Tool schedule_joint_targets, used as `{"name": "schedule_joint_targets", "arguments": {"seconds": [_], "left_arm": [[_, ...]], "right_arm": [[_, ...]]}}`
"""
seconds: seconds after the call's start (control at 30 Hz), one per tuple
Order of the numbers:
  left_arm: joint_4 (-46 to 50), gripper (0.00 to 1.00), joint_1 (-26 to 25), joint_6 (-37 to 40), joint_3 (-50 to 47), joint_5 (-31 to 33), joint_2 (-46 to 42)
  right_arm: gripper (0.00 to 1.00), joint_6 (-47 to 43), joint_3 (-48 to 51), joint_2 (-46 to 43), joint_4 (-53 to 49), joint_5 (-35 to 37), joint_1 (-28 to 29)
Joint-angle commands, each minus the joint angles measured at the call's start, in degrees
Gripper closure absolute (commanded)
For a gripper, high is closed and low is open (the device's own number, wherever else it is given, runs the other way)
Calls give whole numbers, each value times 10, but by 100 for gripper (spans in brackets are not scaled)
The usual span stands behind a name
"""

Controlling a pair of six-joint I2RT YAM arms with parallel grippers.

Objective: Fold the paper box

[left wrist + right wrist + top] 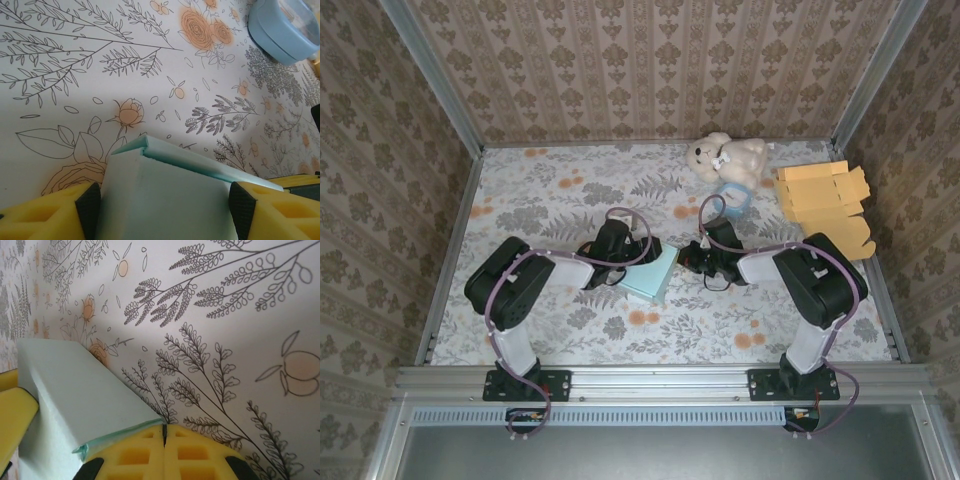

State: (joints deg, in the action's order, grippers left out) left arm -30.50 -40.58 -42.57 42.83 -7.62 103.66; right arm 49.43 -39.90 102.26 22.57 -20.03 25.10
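The teal paper box (651, 276) lies mid-table between my two grippers. My left gripper (618, 252) comes at it from the left. In the left wrist view the box (165, 195) spans the whole gap between the black pads (89, 209), touching both, with a folded flap edge along its far side. The left gripper (166, 212) is shut on it. My right gripper (694, 260) is at the box's right side. Its yellow fingers (135, 455) are shut tip to tip, and the right gripper (164, 432) rests against the box's (75, 385) thin teal edge, with nothing seen between them.
A white teddy bear (725, 158) and a light blue ring (732, 197) sit at the back right. An unfolded, flat orange cardboard box (825, 195) lies by the right wall. The flowered table top (560, 200) is bounded by patterned walls.
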Motion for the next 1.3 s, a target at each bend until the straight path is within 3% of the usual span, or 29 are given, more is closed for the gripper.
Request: {"name": "schedule_joint_targets", "arguments": {"seconds": [0.0,0.13,0.37,0.6,0.83,0.97,1.27], "left_arm": [[13,30,-45,-26,20,-58,43],[20,30,-44,-32,32,-58,37],[63,27,12,-30,-8,21,-25],[59,20,70,-31,-57,1,-87],[62,17,61,-30,-112,12,-146],[52,17,40,-35,-148,25,-177],[76,17,-17,-38,-177,77,-217]], "right_arm": [[100,21,-22,55,17,-22,32],[100,13,-37,51,1,-13,37],[100,-43,-21,-9,-86,51,25],[100,-88,33,-109,-158,81,26],[100,-82,80,-167,-169,48,54],[100,-60,90,-160,-136,22,82],[100,-18,93,-135,-90,45,142]]}}
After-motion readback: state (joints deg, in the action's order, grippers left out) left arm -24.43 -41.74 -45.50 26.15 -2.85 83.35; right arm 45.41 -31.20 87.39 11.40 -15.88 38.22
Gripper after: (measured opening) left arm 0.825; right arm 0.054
